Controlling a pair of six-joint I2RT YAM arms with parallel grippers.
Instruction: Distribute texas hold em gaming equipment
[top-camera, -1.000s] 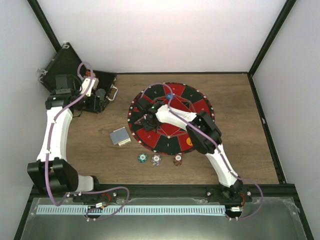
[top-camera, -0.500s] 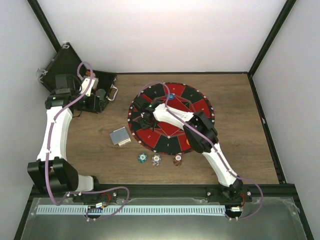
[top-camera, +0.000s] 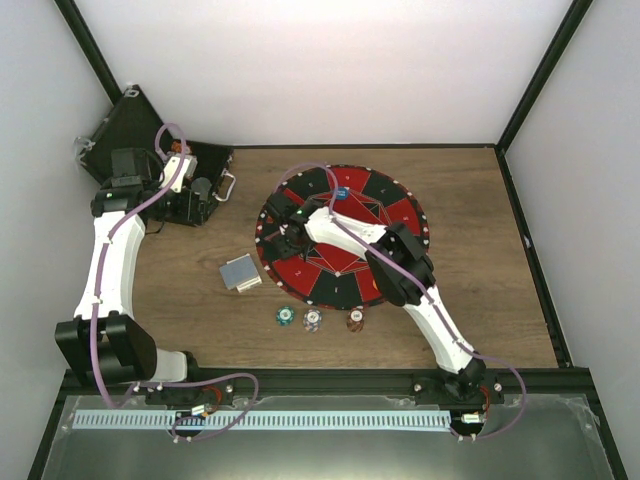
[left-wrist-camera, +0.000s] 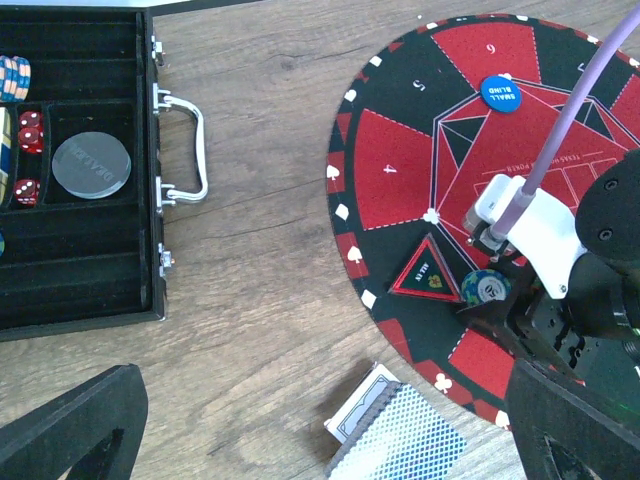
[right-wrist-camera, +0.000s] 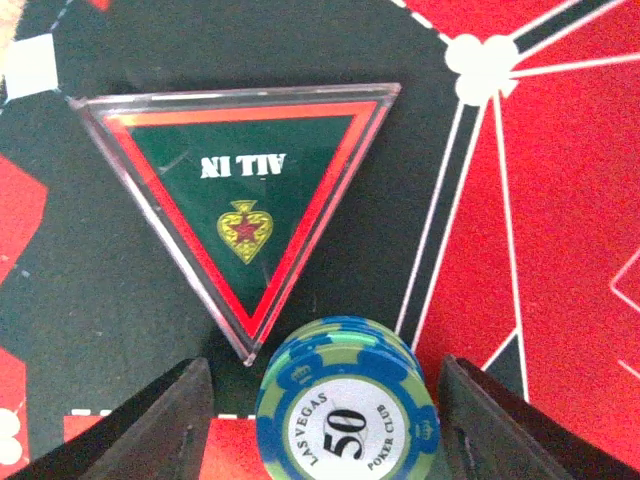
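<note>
**From above.** The right gripper (top-camera: 283, 236) is low over the left side of the round mat (top-camera: 405, 212). Its arm has slid a tiny bit left since a moment ago. The left gripper (top-camera: 196, 200) hangs over the black case (top-camera: 130, 130), well off the mat's left side. Its fingers are spread wide and hold nothing. The playing cards (top-camera: 240, 273) lie just off the mat's left edge. Three loose chips (top-camera: 312, 320) sit in a row on the wood just below the mat. A blue disc (top-camera: 340, 193) is near the mat's top. An orange disc (top-camera: 377, 287) peeks out by the right arm, near the mat's bottom edge.

**Left wrist.** A chip stack (left-wrist-camera: 487, 287) stands on the mat close to its left edge, just beside a triangle marker (left-wrist-camera: 428, 272). The right gripper sits around the stack.

**Right wrist.** The right fingers (right-wrist-camera: 170, 425) have just spread apart. There is a gap on the left side of the stack, so the gripper is open and not gripping. The stack stands by itself at the triangle's tip. I cannot tell if they touch.

This stack looks dropped off. The triangle is close in front of the fingers, so going straight up looks safest. The cards and loose chips are not on the mat yet.
</note>
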